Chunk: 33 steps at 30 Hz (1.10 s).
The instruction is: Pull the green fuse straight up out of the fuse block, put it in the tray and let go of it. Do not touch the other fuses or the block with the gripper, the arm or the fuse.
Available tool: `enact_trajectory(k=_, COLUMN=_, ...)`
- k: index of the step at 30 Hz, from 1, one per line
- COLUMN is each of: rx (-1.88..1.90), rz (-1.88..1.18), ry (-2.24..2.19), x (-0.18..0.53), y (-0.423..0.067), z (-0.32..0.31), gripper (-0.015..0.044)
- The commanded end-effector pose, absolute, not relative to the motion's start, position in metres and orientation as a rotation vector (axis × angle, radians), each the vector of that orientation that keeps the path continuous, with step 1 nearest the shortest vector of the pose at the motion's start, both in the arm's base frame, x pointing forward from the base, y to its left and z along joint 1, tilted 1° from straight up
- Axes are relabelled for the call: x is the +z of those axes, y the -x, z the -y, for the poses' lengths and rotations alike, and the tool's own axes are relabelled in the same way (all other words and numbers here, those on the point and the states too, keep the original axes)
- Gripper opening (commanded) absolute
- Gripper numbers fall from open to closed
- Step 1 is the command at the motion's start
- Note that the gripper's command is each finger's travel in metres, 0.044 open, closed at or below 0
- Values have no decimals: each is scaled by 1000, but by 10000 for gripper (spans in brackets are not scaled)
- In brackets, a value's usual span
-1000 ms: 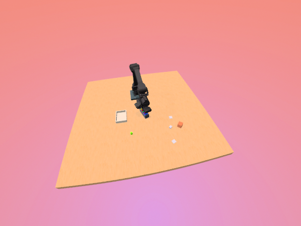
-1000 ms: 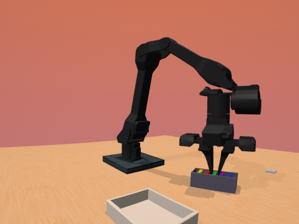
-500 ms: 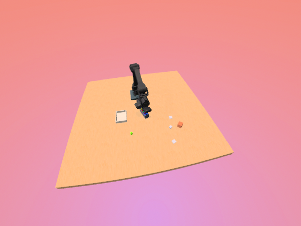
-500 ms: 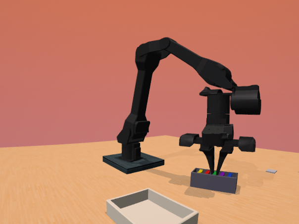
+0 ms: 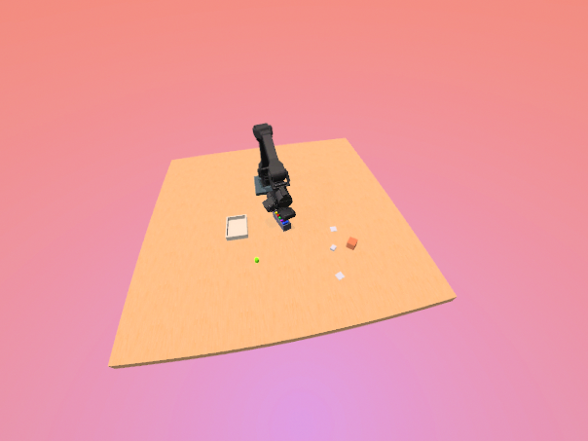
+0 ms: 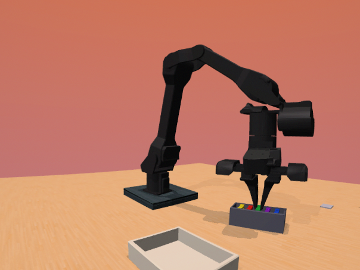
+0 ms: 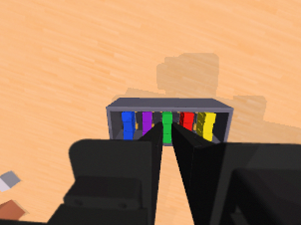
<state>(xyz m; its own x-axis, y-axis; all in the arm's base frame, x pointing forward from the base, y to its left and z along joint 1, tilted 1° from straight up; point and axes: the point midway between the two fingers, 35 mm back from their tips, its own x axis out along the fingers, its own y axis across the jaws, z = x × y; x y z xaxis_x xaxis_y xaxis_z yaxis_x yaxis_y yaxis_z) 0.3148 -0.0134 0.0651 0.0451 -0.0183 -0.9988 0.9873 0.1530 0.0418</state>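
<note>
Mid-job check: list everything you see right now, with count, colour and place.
fuse block: 1, grey, under the pincer
green fuse: 1, middle slot, gripped
other fuses: 4, yellow, red, purple, blue, in the block
tray: 1, beige, open, in front of the arm base
ball: 1, green, beyond the tray
cube: 1, orange
flat squares: 3, white, near the cube
table: 1, wooden
arm: 1, black
pincer: 1, black, shut on the green fuse
</note>
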Motion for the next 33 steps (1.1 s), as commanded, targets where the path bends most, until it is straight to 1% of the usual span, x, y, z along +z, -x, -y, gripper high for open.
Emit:
enact_trajectory(k=1, rx=-1074, rz=-1230, ry=-1101, x=68, y=-315, z=13, gripper=0)
enact_trajectory(k=33, rx=-1075, rz=-1231, ry=-1102, x=83, y=-315, z=13, gripper=0)
